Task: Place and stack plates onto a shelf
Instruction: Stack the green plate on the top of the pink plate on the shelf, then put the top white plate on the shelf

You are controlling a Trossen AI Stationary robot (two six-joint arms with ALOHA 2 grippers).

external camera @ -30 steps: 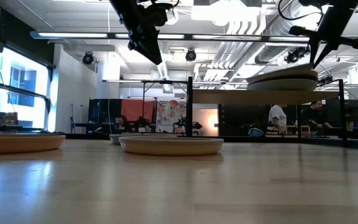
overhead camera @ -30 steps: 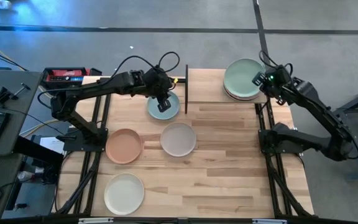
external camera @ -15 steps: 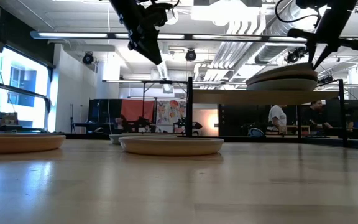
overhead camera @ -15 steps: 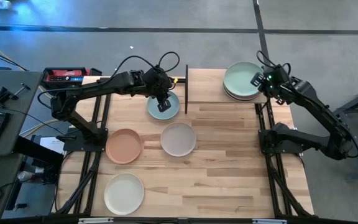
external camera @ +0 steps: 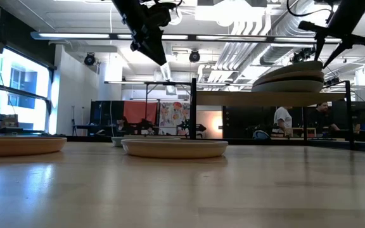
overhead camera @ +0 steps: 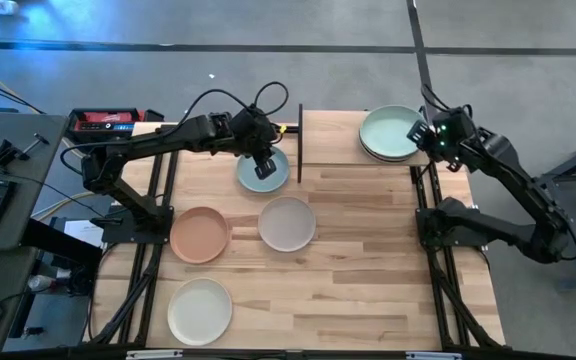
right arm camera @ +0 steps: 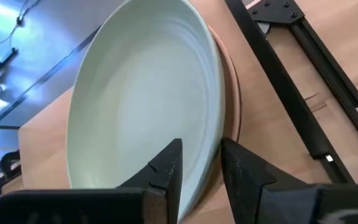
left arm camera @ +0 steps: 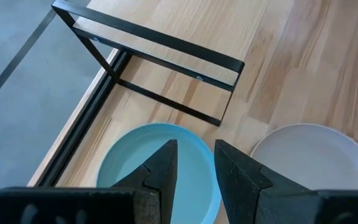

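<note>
The mint green plate (overhead camera: pixel 389 132) tops a stack on the shelf (overhead camera: pixel 333 138), over a pink plate (right arm camera: pixel 232 93). My right gripper (overhead camera: pixel 420 134) is at the mint plate's right rim, part open around it. In the low view the mint plate (external camera: pixel 293 68) sits tilted, its right edge higher. My left gripper (overhead camera: pixel 262 163) hovers open, well above the light blue plate (overhead camera: pixel 263 172), which lies flat on the table beside the shelf's black post (overhead camera: pixel 300 130). In the left wrist view the open fingers frame the blue plate (left arm camera: pixel 123 168) without touching it. My right gripper straddles the mint green plate's right rim (right arm camera: pixel 211 149), one finger (right arm camera: pixel 169 165) inside the bowl and one (right arm camera: pixel 238 165) outside. The fingers come from the table's right, slanting down. The plate is tilted, its right edge raised, its far part over the stack.
A beige-grey plate (overhead camera: pixel 287 223), a terracotta plate (overhead camera: pixel 200 234) and a pale plate (overhead camera: pixel 200 310) lie flat on the slatted table. The shelf's left half (overhead camera: pixel 328 135) is bare board. A keyboard and gear sit off the table's left.
My right gripper has opened a little around the rim of the mint green plate. The plate has slid slightly toward the near edge over the stack, and its right edge now stands higher than before.
</note>
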